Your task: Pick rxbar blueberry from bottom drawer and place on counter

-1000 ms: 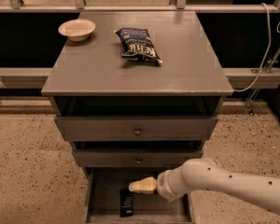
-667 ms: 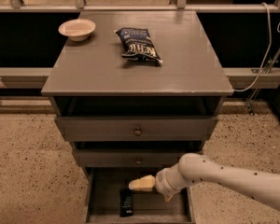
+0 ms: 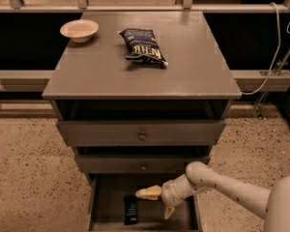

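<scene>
The rxbar blueberry (image 3: 131,210) lies flat on the floor of the open bottom drawer (image 3: 106,197), left of centre, a small dark wrapper with pale lettering. My gripper (image 3: 157,203) hangs inside the drawer just right of the bar and a little above it, apart from it. It is open and empty, with one pale finger (image 3: 147,193) pointing left over the bar and the other pointing down. The counter (image 3: 183,71) is the grey cabinet top above.
A dark crinkled chip bag (image 3: 142,46) lies at the counter's middle back and a pale bowl (image 3: 79,30) at its back left corner. Two shallower drawers with knobs (image 3: 142,136) stand slightly open above the bottom drawer. A white cable (image 3: 273,57) hangs at right.
My arm's elbow has shifted slightly left over the drawer. The gripper stays open beside the bar, but has moved lower and turned a little. The bar has not moved.
</scene>
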### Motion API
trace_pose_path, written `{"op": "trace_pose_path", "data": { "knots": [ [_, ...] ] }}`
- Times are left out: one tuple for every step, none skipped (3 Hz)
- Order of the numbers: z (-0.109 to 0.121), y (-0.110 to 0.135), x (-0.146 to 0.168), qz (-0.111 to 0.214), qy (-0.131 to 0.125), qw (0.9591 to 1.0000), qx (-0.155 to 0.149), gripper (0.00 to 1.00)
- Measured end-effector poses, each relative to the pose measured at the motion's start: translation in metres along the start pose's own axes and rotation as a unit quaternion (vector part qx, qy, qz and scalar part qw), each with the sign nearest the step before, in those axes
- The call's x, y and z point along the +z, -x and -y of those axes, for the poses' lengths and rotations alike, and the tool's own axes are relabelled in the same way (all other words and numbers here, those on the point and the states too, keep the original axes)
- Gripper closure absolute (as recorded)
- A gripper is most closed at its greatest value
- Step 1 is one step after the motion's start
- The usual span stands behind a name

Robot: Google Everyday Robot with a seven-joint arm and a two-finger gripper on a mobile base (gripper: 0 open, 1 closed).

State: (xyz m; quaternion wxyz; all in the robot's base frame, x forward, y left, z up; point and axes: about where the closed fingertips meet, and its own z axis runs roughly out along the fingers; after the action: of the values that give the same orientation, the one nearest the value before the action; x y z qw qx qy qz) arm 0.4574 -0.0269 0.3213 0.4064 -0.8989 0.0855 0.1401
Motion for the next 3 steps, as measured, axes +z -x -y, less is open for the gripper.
{"op": "trace_pose_path", "data": {
  "knots": [
    [-0.018, -0.012, 0.016, 0.011, -0.025, 0.9995, 0.017, 0.00],
    [-0.020, -0.006, 0.011, -0.021, -0.031, 0.9978, 0.055, 0.00],
    [-0.019, 0.012, 0.005, -0.066, -0.046, 0.9876, 0.135, 0.00]
  ]
}}
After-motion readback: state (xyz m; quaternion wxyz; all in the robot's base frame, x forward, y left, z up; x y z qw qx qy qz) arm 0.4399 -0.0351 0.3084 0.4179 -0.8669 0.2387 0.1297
